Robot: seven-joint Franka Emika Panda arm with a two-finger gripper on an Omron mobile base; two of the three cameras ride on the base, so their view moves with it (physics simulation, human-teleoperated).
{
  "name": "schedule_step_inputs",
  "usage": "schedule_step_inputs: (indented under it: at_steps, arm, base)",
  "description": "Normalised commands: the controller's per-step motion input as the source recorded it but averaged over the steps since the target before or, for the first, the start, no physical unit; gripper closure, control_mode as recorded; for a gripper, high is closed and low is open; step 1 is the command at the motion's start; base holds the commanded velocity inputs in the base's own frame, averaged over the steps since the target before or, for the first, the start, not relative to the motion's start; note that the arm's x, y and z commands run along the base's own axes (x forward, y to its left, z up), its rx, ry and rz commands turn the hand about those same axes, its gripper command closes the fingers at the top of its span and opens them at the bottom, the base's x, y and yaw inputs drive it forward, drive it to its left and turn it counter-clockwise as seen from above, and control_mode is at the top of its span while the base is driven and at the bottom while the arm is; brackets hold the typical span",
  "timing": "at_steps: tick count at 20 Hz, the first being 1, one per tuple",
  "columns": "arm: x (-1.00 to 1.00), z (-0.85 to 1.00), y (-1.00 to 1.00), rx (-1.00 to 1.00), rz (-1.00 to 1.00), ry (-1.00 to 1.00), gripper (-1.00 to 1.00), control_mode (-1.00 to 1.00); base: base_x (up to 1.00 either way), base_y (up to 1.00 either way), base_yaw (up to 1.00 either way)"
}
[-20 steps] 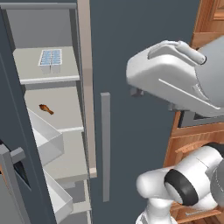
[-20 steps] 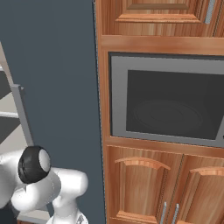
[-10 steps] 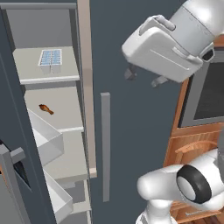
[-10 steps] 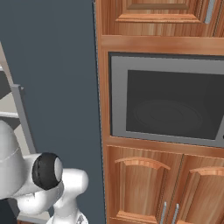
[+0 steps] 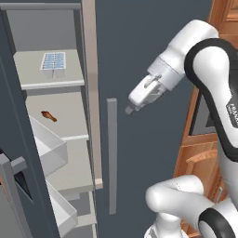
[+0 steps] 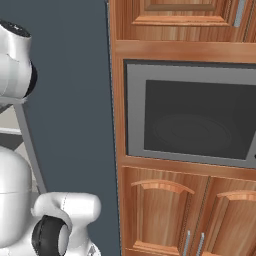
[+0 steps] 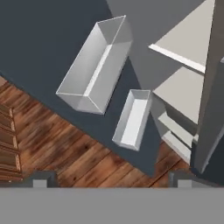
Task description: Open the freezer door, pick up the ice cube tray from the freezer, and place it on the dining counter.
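The tray [image 5: 54,61] is seen upper left on a freezer [image 5: 56,116] shelf; the gripper [image 5: 128,109], centre frame, is spread wide and empty.

A short run of small white letters is seen on the dark band of the robot arm [image 5: 231,109], to the right of the hand [image 5: 129,110], but it is too small to be read.
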Motion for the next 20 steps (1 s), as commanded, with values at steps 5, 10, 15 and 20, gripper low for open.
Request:
schedule_step_inputs:
  at_steps: [5, 10, 15, 20]
  arm:
    - [0.51, -0.67, 0.17, 0.12, 0.69, -0.25, -1.0, -1.0]
    - [0.25, -0.52, 0.34, 0.15, 0.63, -0.28, -1.0, -1.0]
    - [0.1, -0.23, 0.42, 0.21, 0.51, -0.25, -1.0, -1.0]
    - [0.0, 0.0, 0.36, 0.31, 0.32, -0.32, -1.0, -1.0]
  base:
    - [0.0, 0.0, 0.0]
    - [0.0, 0.0, 0.0]
    - [0.0, 0.0, 0.0]
    - [0.0, 0.0, 0.0]
